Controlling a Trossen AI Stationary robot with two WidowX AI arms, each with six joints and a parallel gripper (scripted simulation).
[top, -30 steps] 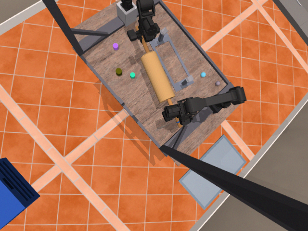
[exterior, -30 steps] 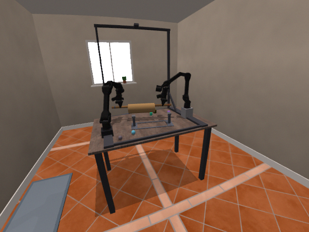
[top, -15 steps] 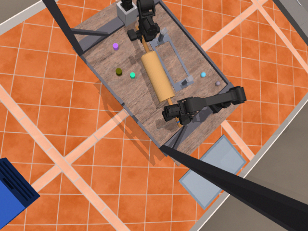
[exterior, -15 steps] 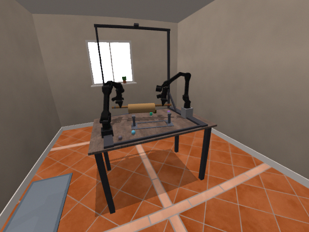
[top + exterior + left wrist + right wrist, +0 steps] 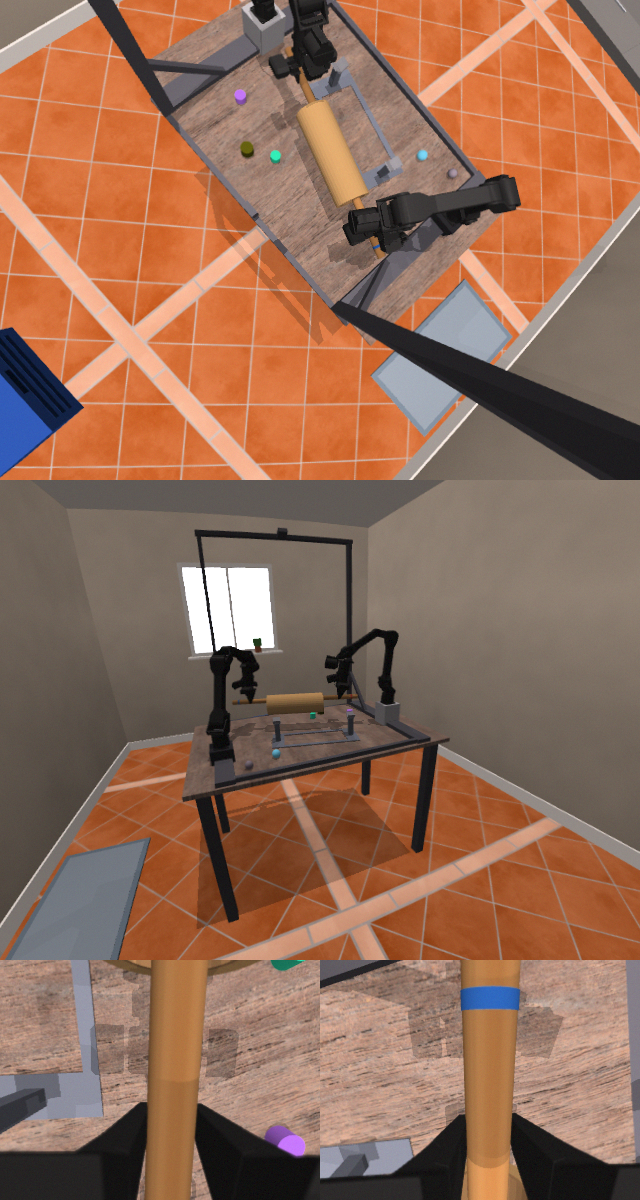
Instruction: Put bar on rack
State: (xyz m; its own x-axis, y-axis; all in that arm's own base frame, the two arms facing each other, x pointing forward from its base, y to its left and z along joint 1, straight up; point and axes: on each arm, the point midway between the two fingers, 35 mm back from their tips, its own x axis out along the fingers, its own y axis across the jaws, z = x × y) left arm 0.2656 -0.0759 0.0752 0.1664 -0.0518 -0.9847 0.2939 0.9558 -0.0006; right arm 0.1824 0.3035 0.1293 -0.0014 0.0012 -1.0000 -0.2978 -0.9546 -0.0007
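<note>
Table: the brown wood-grain one [image 5: 279, 201] [image 5: 201, 774], everything's on or above it.
Rack: grey frame with two upright cradle posts [image 5: 373, 121] [image 5: 350, 725] [image 5: 86, 1020] [image 5: 390, 1157], standing on the tabletop, nothing in its cradles.
Roll: the fat tan paper roll [image 5: 332, 152] [image 5: 294, 703] [image 5: 235, 964] [image 5: 517, 1187] is on the bar, about mid-length, up off the table.
Bar: long round orange-brown bar [image 5: 306, 87] [image 5: 258, 701] [image 5: 175, 1035] [image 5: 489, 1060], held in the air beside the rack, on the side where the green cylinder is.
Left gripper: the black left gripper [image 5: 303, 72] [image 5: 340, 695] [image 5: 170, 1110] is clamped on the bar.
Right gripper: same deal, black right gripper [image 5: 366, 227] [image 5: 251, 701] [image 5: 489, 1117] pinching the bar between the roll and a blue band [image 5: 376, 246] [image 5: 490, 998].
Cylinders: little purple [image 5: 240, 96] [image 5: 349, 710] [image 5: 285, 1141], olive [image 5: 247, 148] and green [image 5: 275, 156] [image 5: 312, 715] [image 5: 287, 964] ones, all apart.
Balls: small light-blue ball [image 5: 422, 155] [image 5: 276, 753] near a grey-purple ball [image 5: 452, 173] [image 5: 249, 764], past the rack.

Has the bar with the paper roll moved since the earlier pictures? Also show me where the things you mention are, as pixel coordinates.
No, not that I can see: against the rack [image 5: 373, 121] [image 5: 315, 744], the bar [image 5: 306, 87] [image 5: 253, 701] [image 5: 175, 1060] [image 5: 489, 1070] looks the same in both outside views.
</note>
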